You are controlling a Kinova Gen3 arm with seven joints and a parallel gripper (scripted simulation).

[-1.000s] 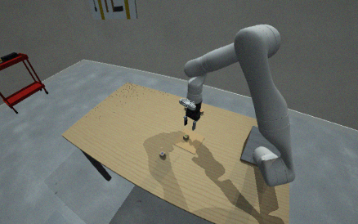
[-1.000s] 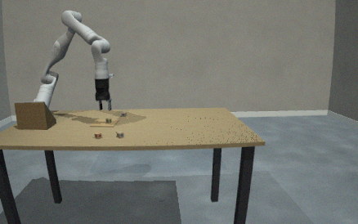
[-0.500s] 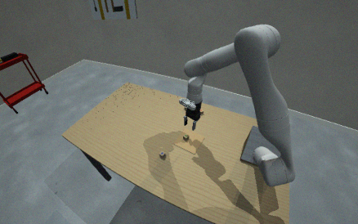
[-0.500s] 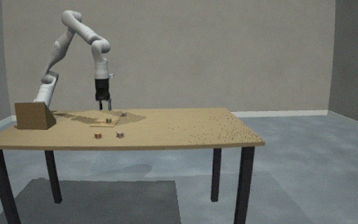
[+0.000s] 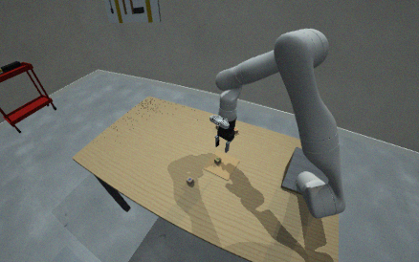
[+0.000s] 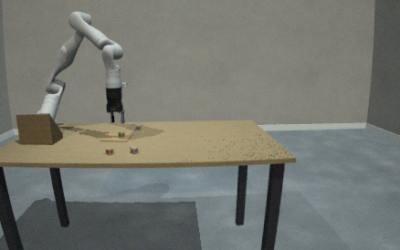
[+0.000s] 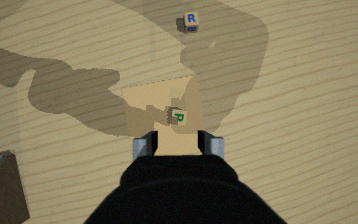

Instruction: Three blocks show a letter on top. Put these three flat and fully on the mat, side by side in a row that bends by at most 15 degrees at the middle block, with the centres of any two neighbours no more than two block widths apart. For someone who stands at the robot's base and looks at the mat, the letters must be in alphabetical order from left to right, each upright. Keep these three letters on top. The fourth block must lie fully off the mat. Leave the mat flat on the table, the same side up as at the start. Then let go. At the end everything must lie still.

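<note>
Gripper [image 7: 177, 145] spread wide with nothing between the fingers, hanging above the mat [image 7: 145, 97], which sits centre frame in the wrist view. P block [image 7: 178, 118] lies on the mat, just above the fingertips in that view, letter up but rotated. R block [image 7: 190, 21] is off the mat near the top edge of the wrist frame, well apart from P

In the exterior view, two more blocks sit left of centre toward the table's [image 6: 192, 152] near edge: a reddish one [image 6: 110, 151] and a greyish one [image 6: 133, 150], both off the mat

Risks, as I judge them:
- fingers descending on P could clip a corner since the block is turned relative to the jaws, twisting or tipping it so the letter leaves the top
- a fingertip dragging the thin mat could shift or fold it
- P lies near the mat's edge, so a nudge may push it partly off
- the row needs three blocks close together, and later placements could knock P

Hard to make out:
- letters on the two near-edge blocks are unreadable, so I cannot tell which is the fourth block
- the top view shows only two blocks clearly; the others are lost or too small
- the mat's near edge is hidden under the gripper body in the wrist view
- heavy arm shadows blur the mat outline
</note>
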